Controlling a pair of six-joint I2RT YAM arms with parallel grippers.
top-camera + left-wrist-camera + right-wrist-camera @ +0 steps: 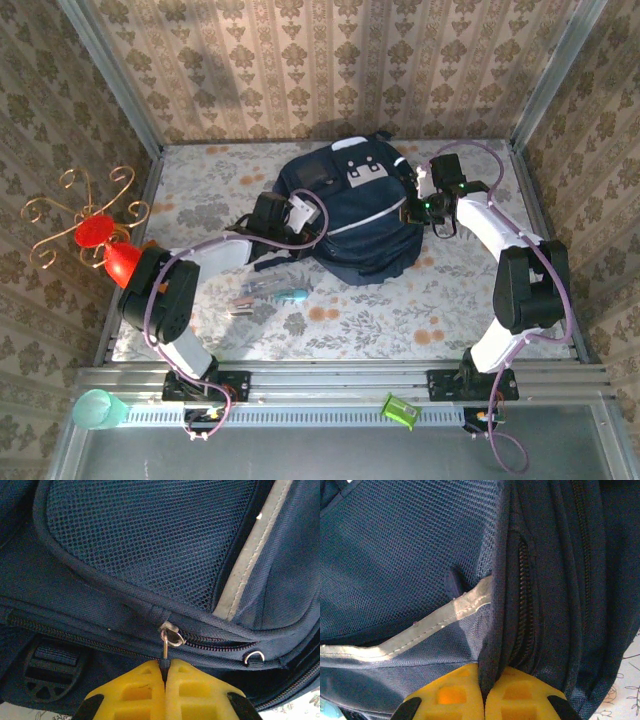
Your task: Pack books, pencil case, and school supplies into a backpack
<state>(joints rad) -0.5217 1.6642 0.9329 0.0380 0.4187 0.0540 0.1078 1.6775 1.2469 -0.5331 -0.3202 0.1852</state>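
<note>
While tight on backpack (pixel 150 540) zip pull (pixel 165 649), left fingers (pixel 132 692)

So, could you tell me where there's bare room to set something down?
Bare: the near strip of table between the school supplies and the right arm; also the far-left corner. Crowded: around the backpack, where the left gripper and right gripper clamp it.

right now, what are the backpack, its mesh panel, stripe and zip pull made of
The backpack looks matte woven synthetic, weave visible. Its mesh panel is open net, tiny holes showing. The stripe is grey tape, faintly shiny, possibly reflective. The zip pull looks metal: bright silvery ring.
</note>
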